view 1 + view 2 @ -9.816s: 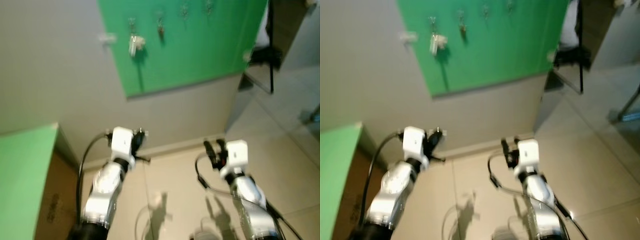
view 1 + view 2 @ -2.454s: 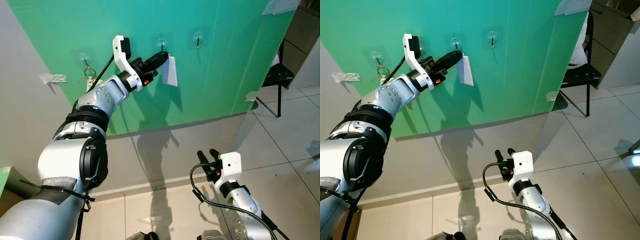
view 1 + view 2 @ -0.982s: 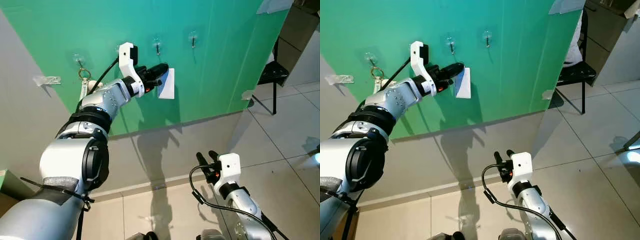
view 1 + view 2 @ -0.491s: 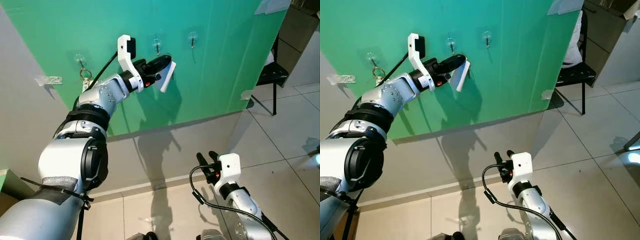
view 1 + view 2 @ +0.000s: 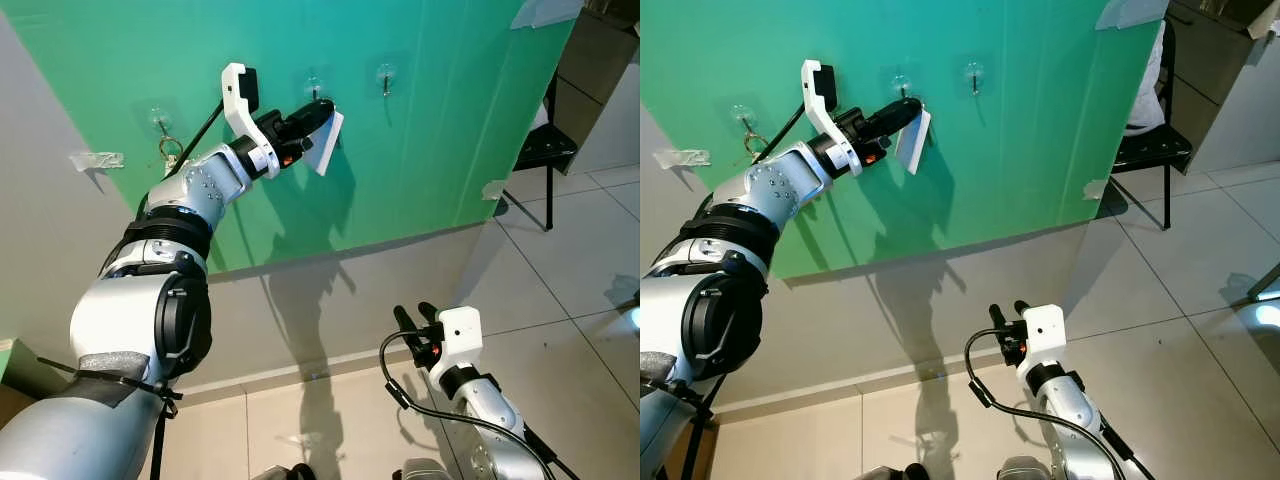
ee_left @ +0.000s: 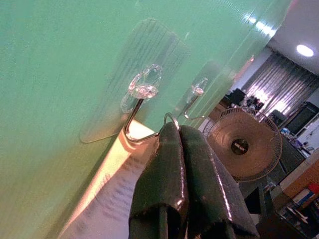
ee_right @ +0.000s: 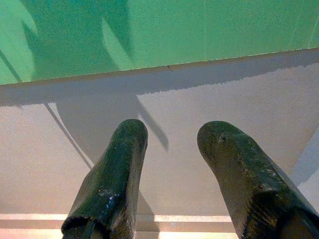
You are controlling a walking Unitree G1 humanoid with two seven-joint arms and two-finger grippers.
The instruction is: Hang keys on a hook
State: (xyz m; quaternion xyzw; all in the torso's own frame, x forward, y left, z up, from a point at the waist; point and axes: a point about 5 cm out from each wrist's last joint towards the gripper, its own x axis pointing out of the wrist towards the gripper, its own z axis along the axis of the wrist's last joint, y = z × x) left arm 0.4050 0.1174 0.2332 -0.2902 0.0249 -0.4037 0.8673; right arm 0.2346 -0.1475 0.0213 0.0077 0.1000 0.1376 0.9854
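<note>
One left gripper (image 5: pixel 322 107), jaws clamped on the key ring (image 6: pixel 171 117), has risen to the hook (image 6: pixel 133 119).

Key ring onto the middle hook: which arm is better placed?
Left. The left hand is raised at the green board, shut on the key ring with its white tag, right beside the middle hook. The right hand hangs lower and open, well above the floor.

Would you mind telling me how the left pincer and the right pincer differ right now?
The left pincer is raised to the middle hook on the green board; the right pincer hangs lower, well above the floor. The left is shut on a key ring with a white tag; the right is open, holding nothing. Both have black fingers.
</note>
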